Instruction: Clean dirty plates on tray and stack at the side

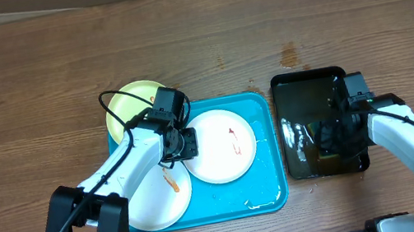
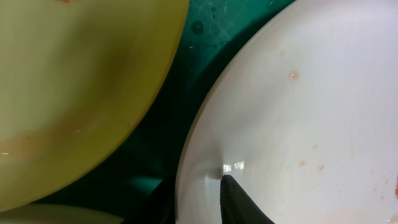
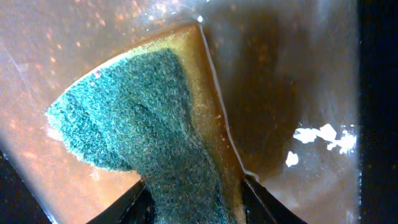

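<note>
Plates first: the left gripper (image 2: pixel 198 190) is clamped narrowly on the rim of the smeared round white plate (image 1: pixel 222 155) in the middle of the turquoise rectangular plastic tray (image 1: pixel 273 189). A pale yellow-green plate (image 1: pixel 126 104) overhangs the tray's far-left corner, and a second white plate (image 1: pixel 154 203) lies near-left. The right gripper (image 3: pixel 194 193) pinches a green-faced yellow sponge (image 3: pixel 143 118) in the wet glossy black rectangular tray (image 1: pixel 309 76).

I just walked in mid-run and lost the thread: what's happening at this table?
The left gripper pinches the rim of the center white plate on the blue tray. The right gripper clamps a sponge in brownish water in the black tray. The plates show orange smears; none is stacked aside yet.
</note>
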### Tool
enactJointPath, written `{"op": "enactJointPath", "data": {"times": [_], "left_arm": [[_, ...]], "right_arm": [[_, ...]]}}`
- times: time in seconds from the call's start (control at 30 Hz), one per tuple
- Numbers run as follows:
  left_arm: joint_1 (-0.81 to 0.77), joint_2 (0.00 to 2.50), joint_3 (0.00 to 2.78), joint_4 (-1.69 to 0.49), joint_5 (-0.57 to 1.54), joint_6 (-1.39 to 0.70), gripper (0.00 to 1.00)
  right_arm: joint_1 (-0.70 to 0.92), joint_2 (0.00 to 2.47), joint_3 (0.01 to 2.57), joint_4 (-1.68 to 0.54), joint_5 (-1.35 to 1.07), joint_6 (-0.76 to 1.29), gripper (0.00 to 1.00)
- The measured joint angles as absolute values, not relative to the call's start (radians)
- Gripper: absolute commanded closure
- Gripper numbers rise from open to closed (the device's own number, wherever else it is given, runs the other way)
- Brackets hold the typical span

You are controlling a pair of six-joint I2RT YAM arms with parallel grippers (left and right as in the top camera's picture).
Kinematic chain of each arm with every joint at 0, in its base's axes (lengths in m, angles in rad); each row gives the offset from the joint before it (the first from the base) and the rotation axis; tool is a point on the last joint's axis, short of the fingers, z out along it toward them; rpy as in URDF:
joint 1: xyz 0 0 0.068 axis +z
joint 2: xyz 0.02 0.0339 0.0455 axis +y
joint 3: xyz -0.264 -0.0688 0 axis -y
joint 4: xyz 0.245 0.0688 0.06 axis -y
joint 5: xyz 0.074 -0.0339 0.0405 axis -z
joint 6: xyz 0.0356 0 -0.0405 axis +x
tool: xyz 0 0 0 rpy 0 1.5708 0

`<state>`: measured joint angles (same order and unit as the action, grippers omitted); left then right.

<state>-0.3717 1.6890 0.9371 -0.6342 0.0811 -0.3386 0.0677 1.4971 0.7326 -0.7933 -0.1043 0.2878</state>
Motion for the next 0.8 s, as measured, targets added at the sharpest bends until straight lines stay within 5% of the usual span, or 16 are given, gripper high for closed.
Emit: {"op": "enactJointPath", "data": {"times": [0.07,0.23,0.27,0.3,0.33,0.4,0.63,0.8], "left_arm": [[-0.372,1.689,0.937,-0.634,0.081,-0.339,0.75],[-0.372,1.689,0.937,-0.634,0.081,-0.339,0.74],[-0.372,1.689,0.937,-0.634,0.081,-0.339,0.74],[-0.372,1.689,0.937,-0.634,0.081,-0.339,0.74],[-0.372,1.689,0.937,-0.634,0.081,-0.339,0.74],[-0.372,1.689,0.937,-0.634,0.081,-0.339,0.74],[-0.372,1.689,0.937,-0.634,0.081,-0.339,0.74],[-0.372,1.689,0.937,-0.633,0.081,-0.339,0.74]], "right_arm": [[0.068,1.497,0.733,-0.799,-0.113,0.288,0.95],[0.068,1.497,0.732,-0.8,-0.137,0.288,0.96],[0.068,1.497,0.732,-0.795,-0.139,0.289,0.9],[0.068,1.497,0.732,-0.787,-0.142,0.286,0.56],[0.068,1.497,0.732,-0.785,-0.142,0.293,0.34],[0.068,1.497,0.732,-0.783,-0.143,0.291,0.25],[0.068,1.497,0.733,-0.721,-0.146,0.288,0.24],[0.068,1.497,0.733,-0.645,-0.146,0.291,0.46]]}}
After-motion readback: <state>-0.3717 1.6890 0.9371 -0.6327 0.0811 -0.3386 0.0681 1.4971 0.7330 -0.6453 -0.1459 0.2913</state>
